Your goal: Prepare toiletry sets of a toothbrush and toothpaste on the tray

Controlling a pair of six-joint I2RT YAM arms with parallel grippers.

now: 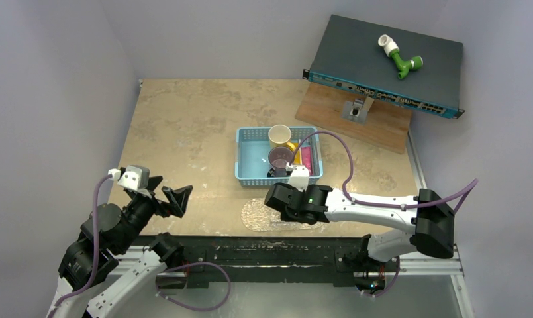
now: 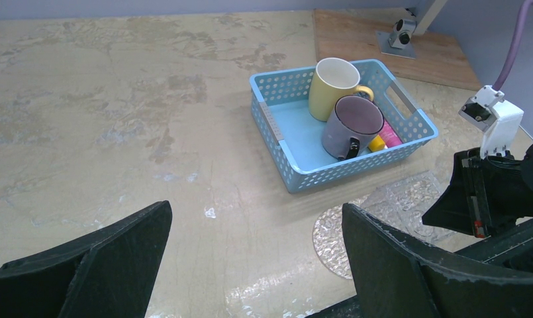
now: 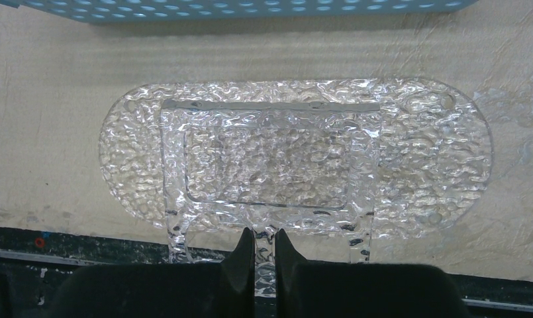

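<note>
The clear glittery oblong tray [image 1: 257, 215] lies flat on the table just in front of the light-blue basket [image 1: 250, 136]. It fills the right wrist view [image 3: 436, 152] and shows in the left wrist view [image 2: 330, 232]. My right gripper [image 3: 264, 233] sits over the tray's near edge [image 1: 277, 197], jaws shut on a clear textured strip of it. A yellow toothpaste [image 2: 377, 142] and a pink toothpaste [image 2: 390, 136] lie in the basket [image 2: 270, 119] to the right of the mugs. No toothbrush shows. My left gripper [image 2: 257, 212] hangs open and empty over bare table at the left [image 1: 174, 199].
A yellow mug [image 1: 279, 136] and a purple mug [image 1: 281, 159] stand in the basket. A dark network switch [image 1: 383, 63] with a green pipe fitting [image 1: 402, 61] rests on a post above a wooden board [image 1: 330, 109] at the back right. The table's front edge runs just below the tray.
</note>
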